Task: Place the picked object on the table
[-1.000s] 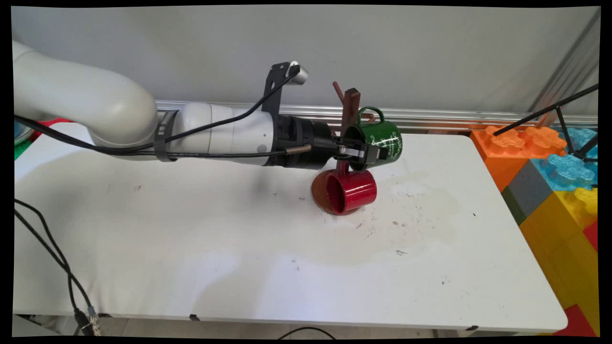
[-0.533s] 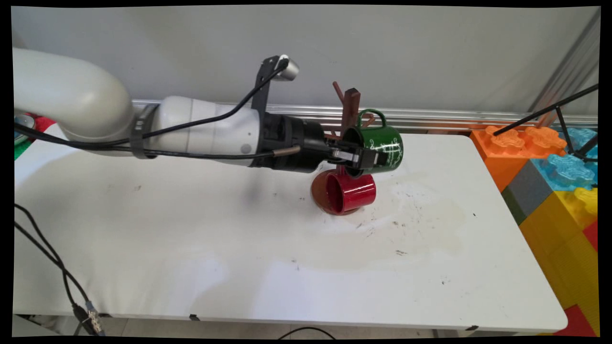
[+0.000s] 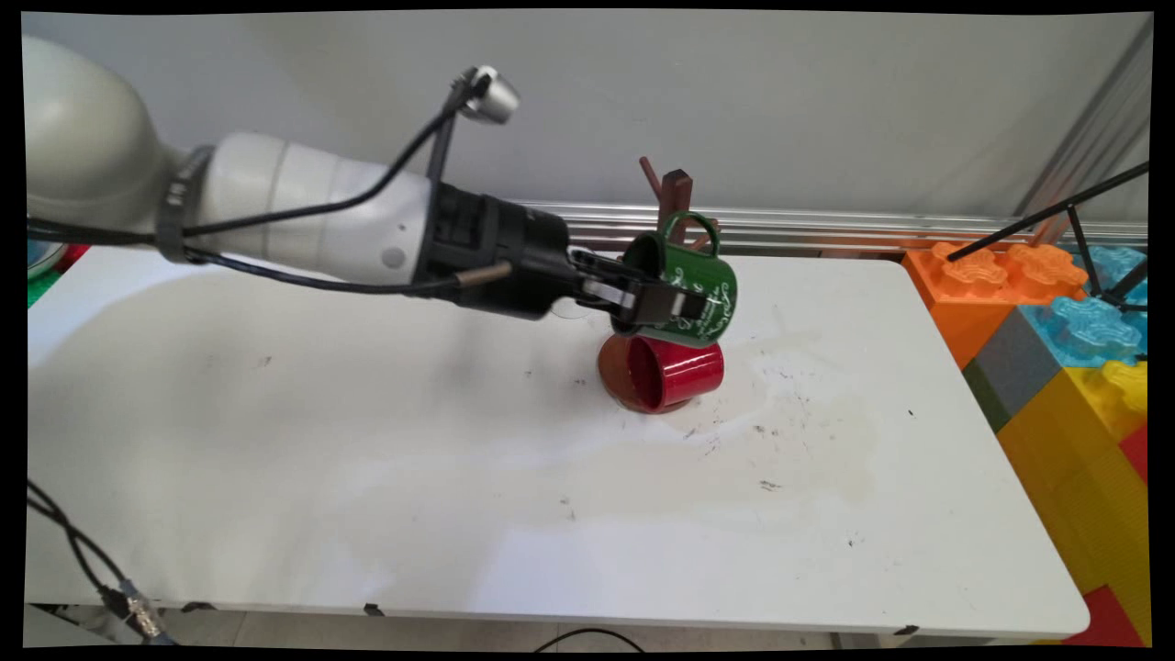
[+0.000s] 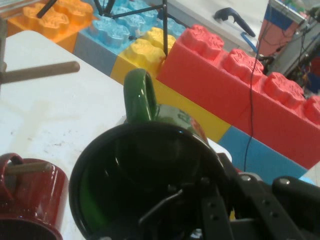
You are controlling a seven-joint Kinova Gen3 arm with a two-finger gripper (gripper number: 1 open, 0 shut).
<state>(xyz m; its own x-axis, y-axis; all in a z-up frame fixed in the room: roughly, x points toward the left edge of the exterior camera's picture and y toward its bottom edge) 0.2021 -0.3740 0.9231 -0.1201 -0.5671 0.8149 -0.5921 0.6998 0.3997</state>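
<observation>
From nine o'clock the white arm (image 3: 275, 216) reaches across the white table (image 3: 459, 477) with black cables hanging off it, and its gripper (image 3: 665, 303) is clamped on the rim of a green mug (image 3: 693, 285), one finger inside the mouth and one on the outer wall (the hand view shows the inner finger against the dark interior). The green mug is held off the table, lying on its side with its mouth toward nine o'clock and its handle at twelve o'clock, just in front of the brown wooden mug stand (image 3: 675, 197). Directly below it, at six o'clock, a red mug (image 3: 679, 372) hangs on its side from a low peg of the stand, just above the stand's round base (image 3: 613, 372). In the hand view a bare wooden peg (image 4: 42, 71) sticks out at ten o'clock of the green mug. Further toward three o'clock, beyond the table's edge, sits a stack of big toy bricks (image 3: 1074, 340) in orange, blue, yellow and red.
</observation>
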